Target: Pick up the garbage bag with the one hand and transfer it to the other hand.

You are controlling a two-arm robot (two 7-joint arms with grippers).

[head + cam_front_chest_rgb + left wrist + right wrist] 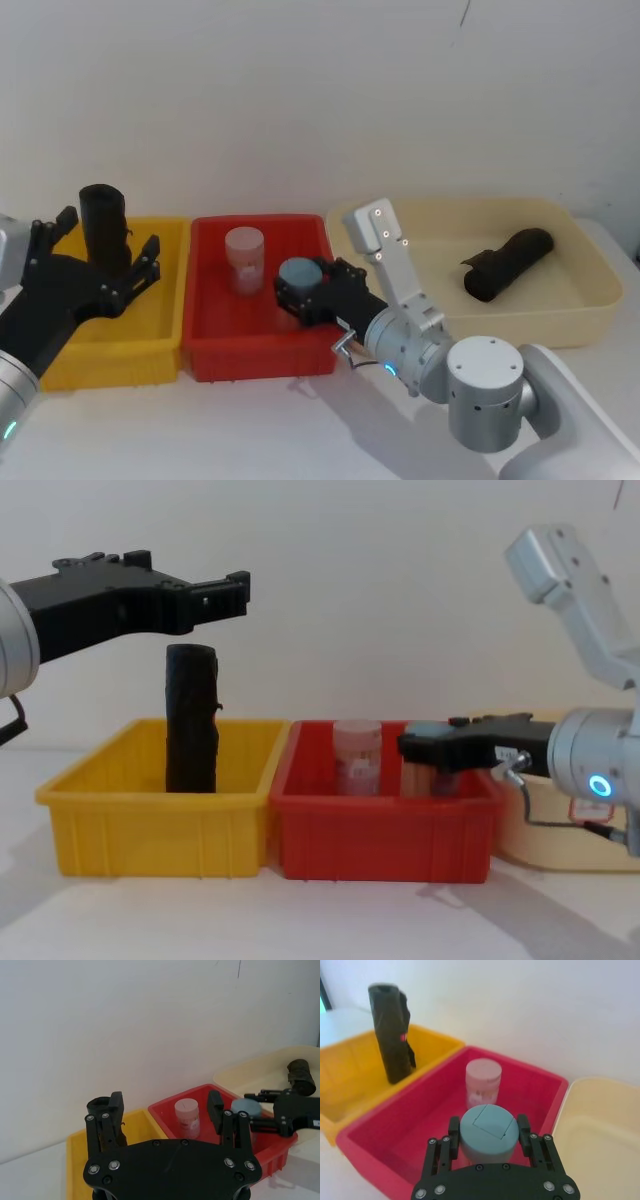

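Cream tray holds a plain unlabelled black roll (not the target). Garbage bag stands upright in the yellow bin, clear to grab. Left gripper spread wide above it, held still. Right gripper over the red bin, straddling a grey-capped jar; pink jar sits just behind.

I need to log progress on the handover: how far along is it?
Nothing is done yet: the garbage bag stands upright in the yellow bin, ungrasped. The left gripper hovers open above it. The right gripper is shut on a blue-capped jar over the red bin. Pickup and transfer remain.
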